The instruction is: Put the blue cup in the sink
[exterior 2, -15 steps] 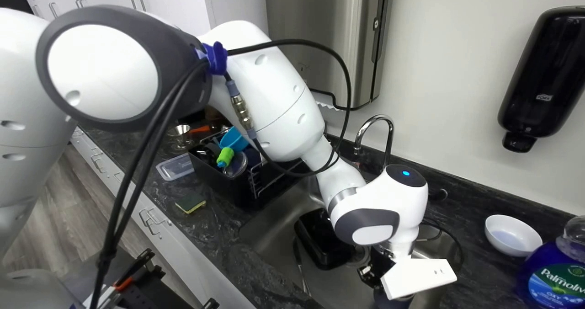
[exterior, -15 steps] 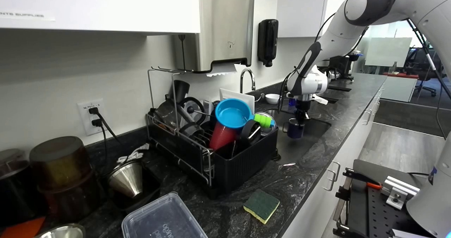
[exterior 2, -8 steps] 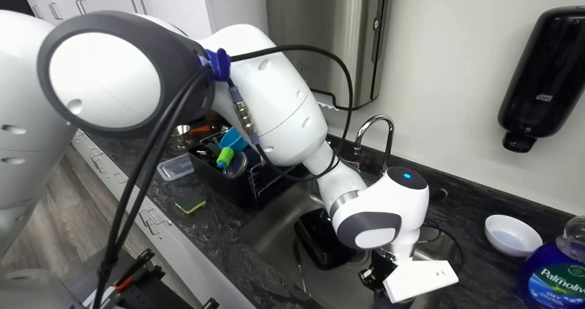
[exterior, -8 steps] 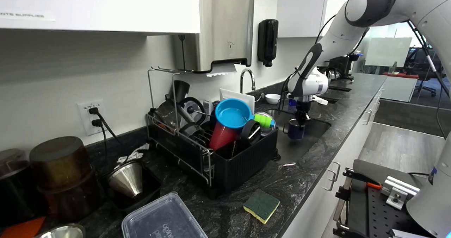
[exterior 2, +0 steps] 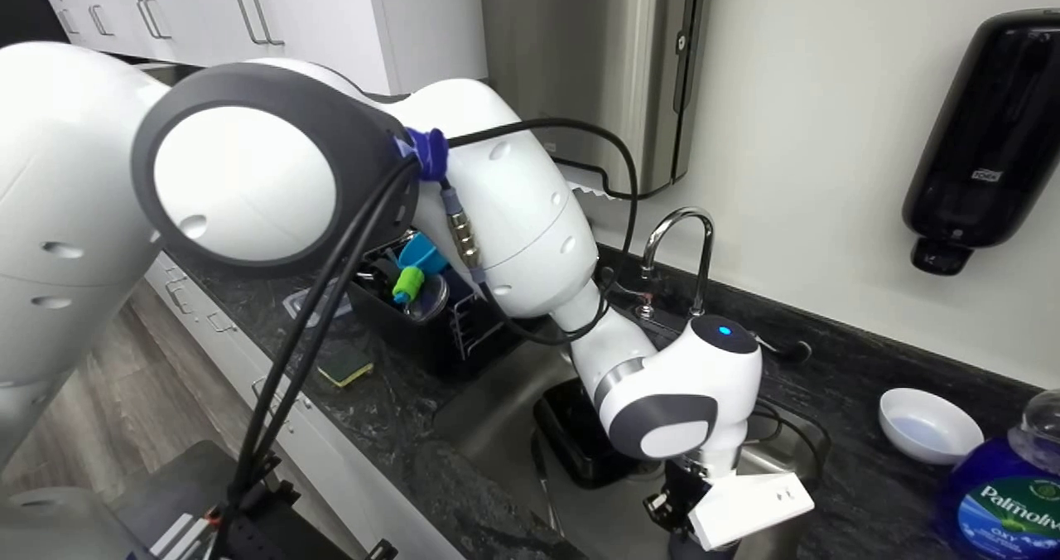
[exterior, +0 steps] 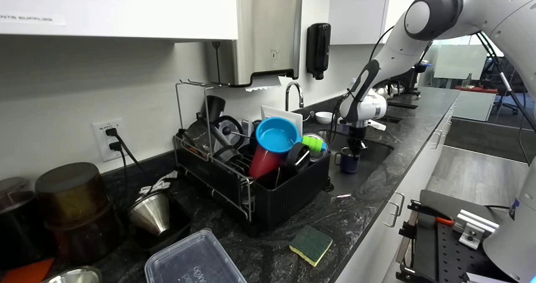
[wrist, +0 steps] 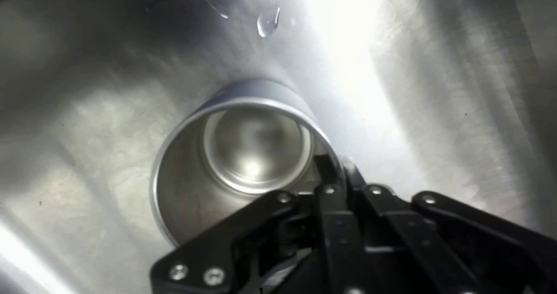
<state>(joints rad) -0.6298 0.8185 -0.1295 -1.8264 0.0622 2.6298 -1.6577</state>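
The blue cup (exterior: 349,163) is inside the sink (exterior 2: 497,415), roughly upright, with its handle on the left in an exterior view. My gripper (exterior: 356,147) is above it, shut on its rim. In the wrist view the gripper (wrist: 339,171) has one finger inside and one outside the wall of the cup (wrist: 182,194), whose inside is bare metal and empty. The sink floor (wrist: 100,124) shows close around the cup; I cannot tell whether the cup touches it. In an exterior view only part of the cup (exterior 2: 702,548) shows below the gripper (exterior 2: 675,506).
A black tub (exterior 2: 580,436) lies in the sink beside the arm. A full dish rack (exterior: 289,199) stands at the sink's edge. The faucet (exterior 2: 704,245) rises behind. A white bowl (exterior 2: 929,427) and soap bottle (exterior 2: 1002,494) stand on the counter. A sponge (exterior: 310,245) lies in front.
My gripper has moved down with the cup in it, deeper into the sink, and slightly left in both exterior views. The grip on the rim looks the same.
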